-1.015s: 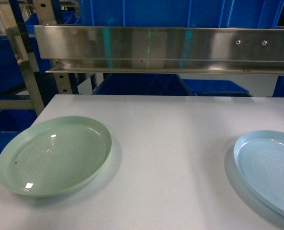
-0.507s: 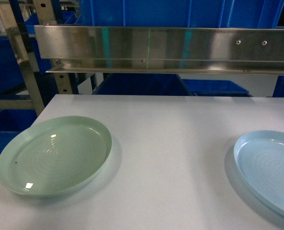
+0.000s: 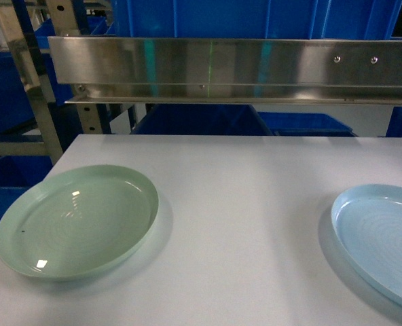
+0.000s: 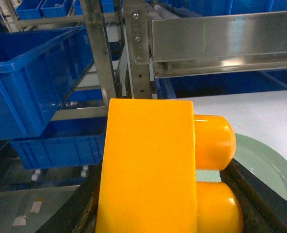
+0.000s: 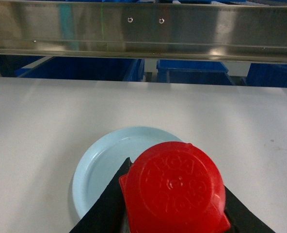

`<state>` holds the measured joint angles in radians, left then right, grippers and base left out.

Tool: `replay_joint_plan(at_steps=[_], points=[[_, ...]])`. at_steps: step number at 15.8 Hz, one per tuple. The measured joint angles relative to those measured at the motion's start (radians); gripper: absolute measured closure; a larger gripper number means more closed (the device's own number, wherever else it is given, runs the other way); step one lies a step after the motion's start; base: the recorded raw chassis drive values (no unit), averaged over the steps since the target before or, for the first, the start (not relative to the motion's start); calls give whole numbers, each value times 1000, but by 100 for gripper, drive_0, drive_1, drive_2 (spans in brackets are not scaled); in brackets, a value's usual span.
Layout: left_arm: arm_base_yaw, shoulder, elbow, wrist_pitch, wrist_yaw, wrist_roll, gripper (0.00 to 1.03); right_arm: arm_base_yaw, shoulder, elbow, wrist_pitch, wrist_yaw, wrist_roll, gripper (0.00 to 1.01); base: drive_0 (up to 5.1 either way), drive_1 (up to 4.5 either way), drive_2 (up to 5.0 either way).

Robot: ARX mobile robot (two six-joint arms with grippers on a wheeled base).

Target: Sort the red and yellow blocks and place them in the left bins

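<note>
The left claw [image 4: 158, 213] is closed on the yellow block [image 4: 148, 170]. The block fills the lower middle of the left wrist view, and its two round studs point to the right. The dark claw parts hug it on both sides. The block hangs above the edge of the green plate [image 4: 269, 160], which sits on the white bench [image 4: 260, 107].

The right claw [image 5: 172, 213] is closed on the red block [image 5: 175, 189]. Only its round red stud faces the camera, with black claw parts on each side. It hangs over the near edge of the pale blue plate [image 5: 104, 165].

From the head view, the green plate [image 3: 75, 227] lies on the left of the bench [image 3: 242, 204] and the pale blue plate [image 3: 381, 238] on the right, well apart. Both plates have nothing in them. No claws show in this view.

A big blue bin [image 4: 32, 73] sits on a metal shelf to the left, past the bench edge. What is inside it cannot be seen. Another blue bin [image 4: 56, 145] sits under it. A shiny metal rail [image 3: 235, 68] runs across behind the bench.
</note>
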<state>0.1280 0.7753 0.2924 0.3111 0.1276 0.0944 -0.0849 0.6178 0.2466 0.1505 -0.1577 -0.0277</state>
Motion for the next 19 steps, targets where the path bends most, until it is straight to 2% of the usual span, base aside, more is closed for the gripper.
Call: replay_joint_plan(at_steps=[1,19], points=[[-2,-2,0,5,4,0,46,0,1,0,-1,1,0,72,0,0,0],[-1,-2,-2,2,2,1,46,0,-3,0,0,0,0,73,-479,266,266]])
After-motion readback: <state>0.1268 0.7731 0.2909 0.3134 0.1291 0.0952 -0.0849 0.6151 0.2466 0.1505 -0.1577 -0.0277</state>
